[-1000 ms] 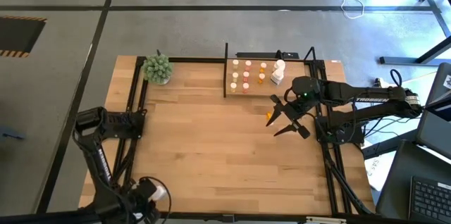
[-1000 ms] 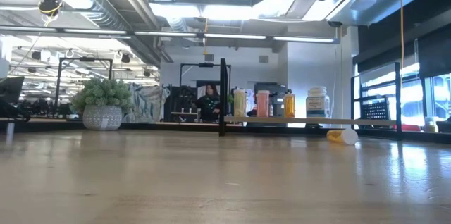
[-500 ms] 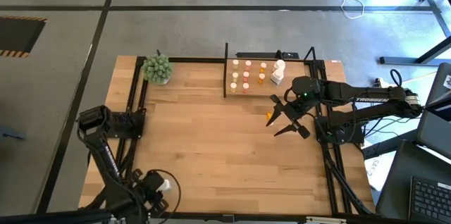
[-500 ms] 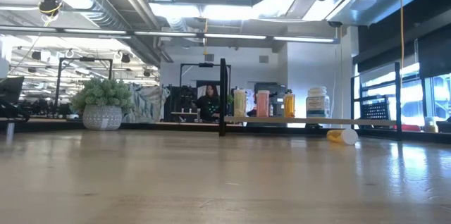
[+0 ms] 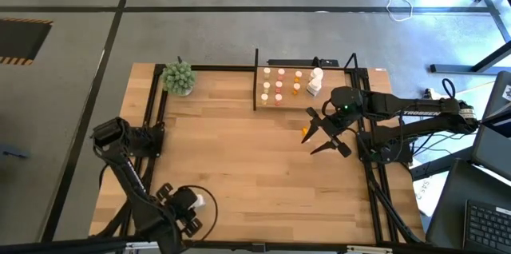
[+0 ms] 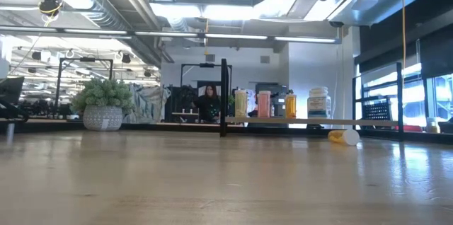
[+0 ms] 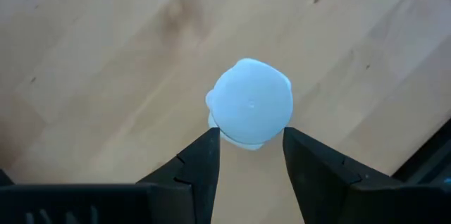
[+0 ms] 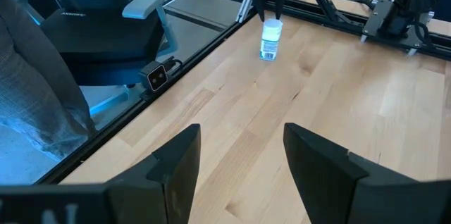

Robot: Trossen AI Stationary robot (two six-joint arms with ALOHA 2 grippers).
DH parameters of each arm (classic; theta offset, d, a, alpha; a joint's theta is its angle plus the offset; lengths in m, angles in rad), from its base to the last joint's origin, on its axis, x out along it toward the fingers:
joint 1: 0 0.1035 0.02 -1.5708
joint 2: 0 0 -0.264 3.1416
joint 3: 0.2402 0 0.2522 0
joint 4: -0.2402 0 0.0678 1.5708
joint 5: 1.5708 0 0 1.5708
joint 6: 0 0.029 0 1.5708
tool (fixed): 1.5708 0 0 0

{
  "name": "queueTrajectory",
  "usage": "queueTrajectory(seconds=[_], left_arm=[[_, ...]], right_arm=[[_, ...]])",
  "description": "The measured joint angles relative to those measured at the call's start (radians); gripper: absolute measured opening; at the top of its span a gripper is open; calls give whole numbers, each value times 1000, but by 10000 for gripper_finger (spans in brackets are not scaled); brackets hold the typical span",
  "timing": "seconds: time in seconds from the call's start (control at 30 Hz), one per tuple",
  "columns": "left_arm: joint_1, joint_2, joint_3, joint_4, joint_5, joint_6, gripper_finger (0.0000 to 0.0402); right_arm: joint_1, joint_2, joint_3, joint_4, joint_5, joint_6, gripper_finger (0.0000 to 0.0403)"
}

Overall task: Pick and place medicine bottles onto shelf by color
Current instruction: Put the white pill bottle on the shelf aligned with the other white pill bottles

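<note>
Fingers (image 7: 201,164) of our left gripper (image 7: 248,152) stand on either side of a white-capped medicine bottle (image 7: 251,111), seen from straight above in the left wrist view; the tips sit against its sides, and they hold it. In the right wrist view the same bottle (image 8: 270,39) hangs upright above the wooden table (image 8: 338,111) with those dark fingers coming down around its top. From the high view this gripper (image 5: 190,202) hangs over the near left part of the table, close to the front edge.

Our right gripper (image 5: 326,136) waits with its jaws spread and nothing between them, above the right side of the table. Just beside its fingers an orange bottle (image 5: 305,132) lies on its side on the wood; the low view shows it there too (image 6: 344,136), orange body with a white cap.

Farther back stands the shelf (image 5: 275,104), with rows of small bottles (image 5: 279,85) on its board and a larger white bottle (image 5: 314,83) at the right end. A green plant ball (image 5: 179,77) sits at the far left corner.
</note>
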State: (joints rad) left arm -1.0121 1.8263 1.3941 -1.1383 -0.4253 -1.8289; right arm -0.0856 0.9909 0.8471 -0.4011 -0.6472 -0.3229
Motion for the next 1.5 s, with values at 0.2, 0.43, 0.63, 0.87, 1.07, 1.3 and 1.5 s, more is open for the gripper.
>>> queueTrajectory(seconds=[0.2,0.43,0.63,0.87,1.07,1.3,1.5], left_arm=[[-61,0,0,62,-54,-32,150],[-153,45,0,85,-136,-165,150],[-139,122,0,116,-146,-100,150],[-139,159,-7,99,-150,-80,150],[-134,160,-109,177,-189,-79,150],[-100,160,-195,264,-250,-70,150],[-39,160,-204,266,-327,-21,150]], right_arm=[[0,0,0,0,0,0,207],[0,0,0,0,0,0,207],[0,0,0,0,0,0,207],[0,0,0,0,0,0,207],[0,0,0,0,0,0,207],[0,0,0,0,1,0,207],[0,0,0,0,1,0,207]])
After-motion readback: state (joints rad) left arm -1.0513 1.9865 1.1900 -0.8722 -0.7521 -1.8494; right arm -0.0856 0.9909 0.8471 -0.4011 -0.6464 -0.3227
